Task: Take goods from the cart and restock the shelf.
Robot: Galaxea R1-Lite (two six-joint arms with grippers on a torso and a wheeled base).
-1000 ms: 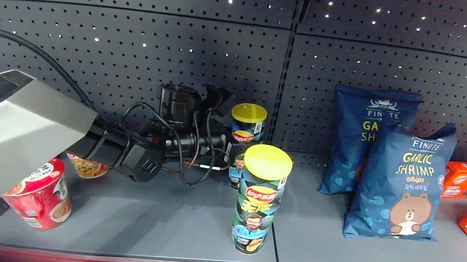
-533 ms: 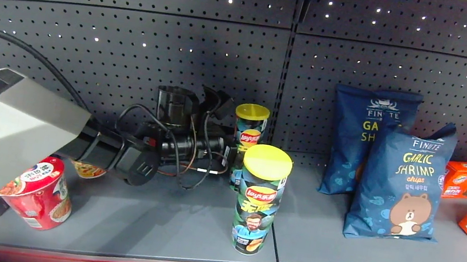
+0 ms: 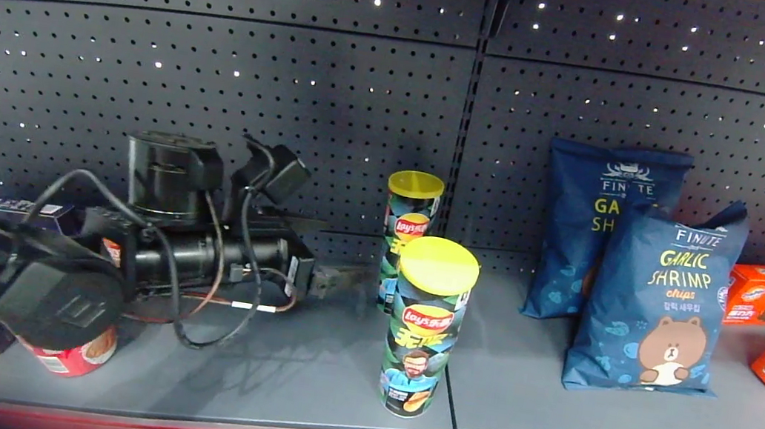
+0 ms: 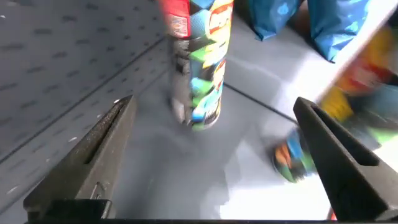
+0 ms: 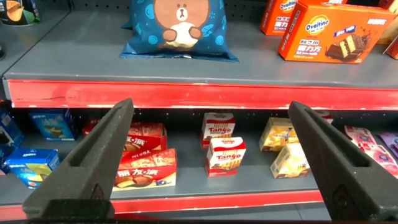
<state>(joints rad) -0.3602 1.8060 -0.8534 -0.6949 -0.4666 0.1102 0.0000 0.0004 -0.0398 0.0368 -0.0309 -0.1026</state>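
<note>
Left gripper [image 3: 341, 282]: jaws spread wide, holding nothing, just short of rear chip can [image 3: 408, 237]; that can upright at back of shelf [image 3: 269, 378], behind front can [image 3: 427, 325]; right gripper [image 5: 211, 109]: jaws wide, empty; placing looks done; next: back arm out clear of cans, fetch more from cart.

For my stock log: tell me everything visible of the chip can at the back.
The rear chip can is a tall tube, yellow lid, dark printed wrap. It stands upright on the grey shelf by the pegboard, its lower part hidden behind the front can. The open left gripper faces it without clasping it.
</note>
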